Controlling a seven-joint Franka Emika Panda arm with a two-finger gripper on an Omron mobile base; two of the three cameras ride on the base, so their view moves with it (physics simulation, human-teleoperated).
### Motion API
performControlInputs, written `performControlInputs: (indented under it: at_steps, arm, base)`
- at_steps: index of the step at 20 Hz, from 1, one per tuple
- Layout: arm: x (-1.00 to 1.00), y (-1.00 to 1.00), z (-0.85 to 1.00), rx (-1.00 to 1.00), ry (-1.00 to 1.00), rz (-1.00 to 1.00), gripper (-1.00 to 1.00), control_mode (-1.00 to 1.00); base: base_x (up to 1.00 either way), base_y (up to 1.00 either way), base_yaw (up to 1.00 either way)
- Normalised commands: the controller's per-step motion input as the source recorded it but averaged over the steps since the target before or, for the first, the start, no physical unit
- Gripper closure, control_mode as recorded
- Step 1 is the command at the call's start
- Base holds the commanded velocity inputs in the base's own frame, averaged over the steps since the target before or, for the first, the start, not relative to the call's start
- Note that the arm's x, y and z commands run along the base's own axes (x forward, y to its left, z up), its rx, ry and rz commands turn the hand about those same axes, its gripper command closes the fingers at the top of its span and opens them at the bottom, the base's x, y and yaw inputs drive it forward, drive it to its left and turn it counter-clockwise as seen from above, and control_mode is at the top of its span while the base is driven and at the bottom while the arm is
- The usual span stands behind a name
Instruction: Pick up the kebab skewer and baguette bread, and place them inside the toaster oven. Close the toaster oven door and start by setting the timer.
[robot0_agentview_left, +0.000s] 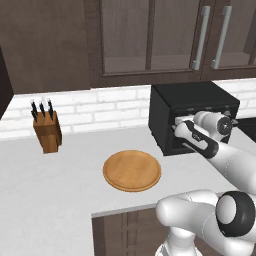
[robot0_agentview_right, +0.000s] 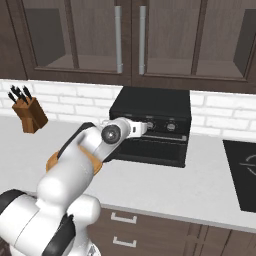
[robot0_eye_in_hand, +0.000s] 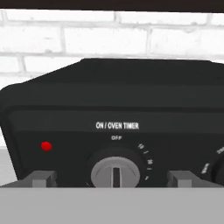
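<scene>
The black toaster oven (robot0_agentview_left: 192, 100) (robot0_agentview_right: 150, 105) stands against the brick wall. My gripper (robot0_eye_in_hand: 112, 179) (robot0_agentview_left: 177, 130) (robot0_agentview_right: 145, 127) is open, right in front of its knob row. One fingertip (robot0_eye_in_hand: 41, 178) stands on each side of the grey timer knob (robot0_eye_in_hand: 115, 171), apart from it. The knob is marked ON / OVEN TIMER and its pointer is at OFF. A red lamp (robot0_eye_in_hand: 46, 145) sits to the knob's left. My arm partly hides the toaster oven door (robot0_agentview_right: 150, 150), but I can see that it is closed. The kebab skewer and the baguette bread are out of view.
A bare round wooden plate (robot0_agentview_left: 132, 170) lies on the white counter left of the oven. A knife block (robot0_agentview_left: 47, 131) (robot0_agentview_right: 29, 114) stands further left by the wall. A black cooktop (robot0_agentview_right: 241, 172) is at the right. Dark wall cabinets (robot0_agentview_right: 130, 35) hang above.
</scene>
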Motion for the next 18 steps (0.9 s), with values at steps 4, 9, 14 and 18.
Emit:
performControlInputs:
  at_steps: [4,9,14,18]
  arm:
    - [0.11,0.0,0.0,0.02,0.03,0.0,-1.0,-1.0]
    - [0.01,0.0,0.0,0.0,0.0,0.0,-1.0,-1.0]
    - [0.0,0.0,0.0,0.0,0.0,0.0,-1.0,-1.0]
    - [0.0,0.0,0.0,0.0,0.0,0.0,-1.0,-1.0]
  base:
    - [0.0,0.0,0.0]
    - [0.0,0.0,0.0]
    - [0.0,0.0,0.0]
    - [0.0,0.0,0.0]
